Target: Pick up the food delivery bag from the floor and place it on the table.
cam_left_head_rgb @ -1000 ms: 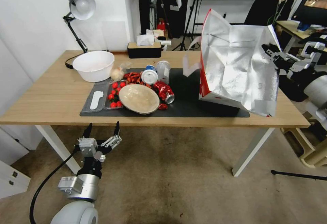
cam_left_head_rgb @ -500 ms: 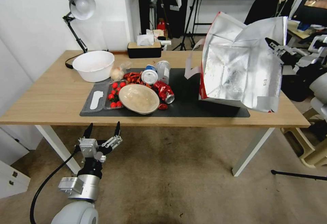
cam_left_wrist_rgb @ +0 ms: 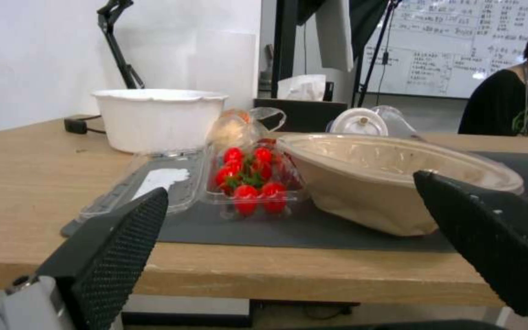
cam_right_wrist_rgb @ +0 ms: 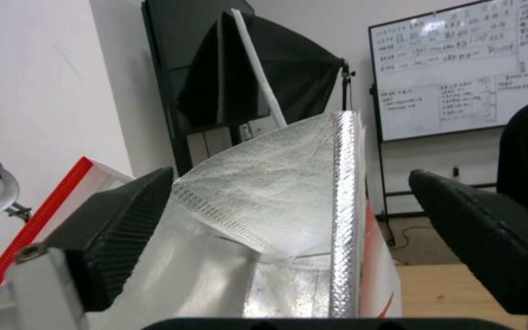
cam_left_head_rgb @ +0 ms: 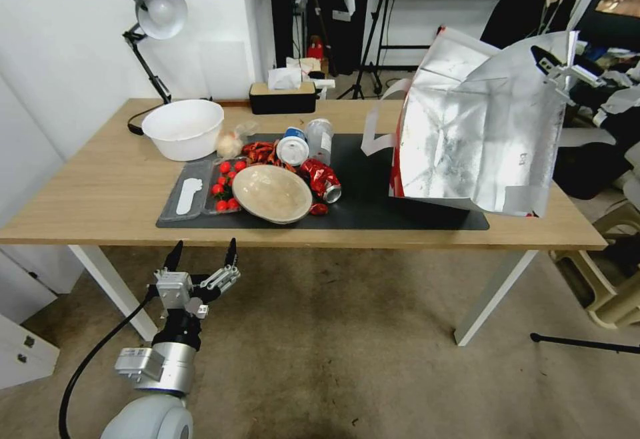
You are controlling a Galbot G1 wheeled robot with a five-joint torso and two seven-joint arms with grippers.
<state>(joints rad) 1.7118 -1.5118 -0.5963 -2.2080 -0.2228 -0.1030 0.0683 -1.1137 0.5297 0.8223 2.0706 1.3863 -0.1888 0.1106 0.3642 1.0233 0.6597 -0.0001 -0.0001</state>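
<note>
- The food delivery bag [cam_left_head_rgb: 477, 135] stands on the right end of the table [cam_left_head_rgb: 87, 192], foil lining showing.
- The right gripper [cam_left_head_rgb: 557, 72] sits at its top corner, fingers spread, grasping nothing.
- The left gripper [cam_left_head_rgb: 200, 253] hangs released below the table edge.

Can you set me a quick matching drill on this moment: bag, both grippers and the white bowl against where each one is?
Things:
1. food delivery bag
2. left gripper
3. right gripper
4. white bowl

Places or states:
A. open, low in front of the table's near edge
B. on the table's right end, open mouth facing the camera
C. open, at the bag's upper rim
D. near the lamp at the table's back left

Pairs: 1-B, 2-A, 3-C, 4-D
</note>
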